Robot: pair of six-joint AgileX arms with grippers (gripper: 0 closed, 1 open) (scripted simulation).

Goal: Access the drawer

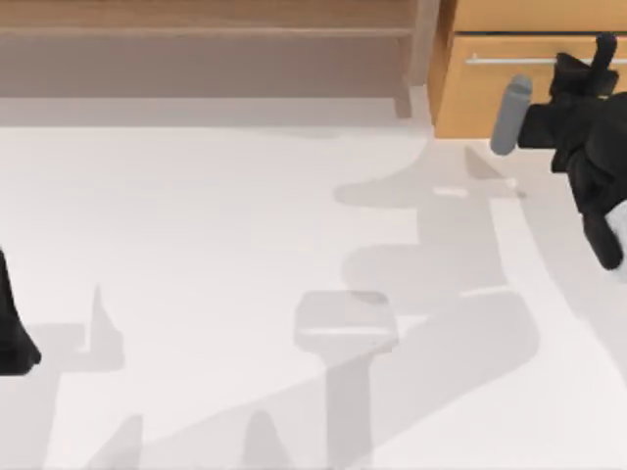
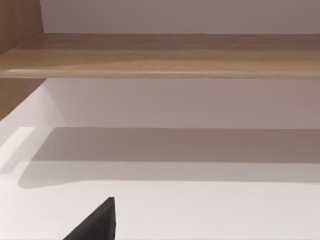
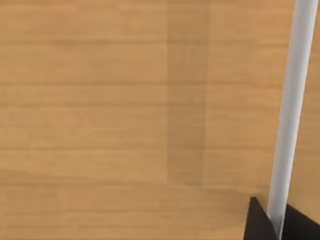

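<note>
The drawer [image 1: 509, 93] is an orange-tan wooden front at the table's back right, with a thin silver bar handle [image 1: 519, 60] across it. My right gripper [image 1: 598, 54] is at the right part of that handle. In the right wrist view the handle [image 3: 292, 100] runs across the wood front [image 3: 100, 110] and passes between my two black fingertips, and the right gripper [image 3: 278, 223] is shut on it. My left arm [image 1: 12, 328] stays parked at the table's left edge, with one dark fingertip [image 2: 95, 224] in the left wrist view.
A long brown handleless wooden shelf [image 1: 196, 34] runs along the back left and is also in the left wrist view as the shelf [image 2: 160, 55]. An upright wooden post [image 1: 419, 59] separates it from the drawer. The white tabletop [image 1: 245, 245] carries arm shadows.
</note>
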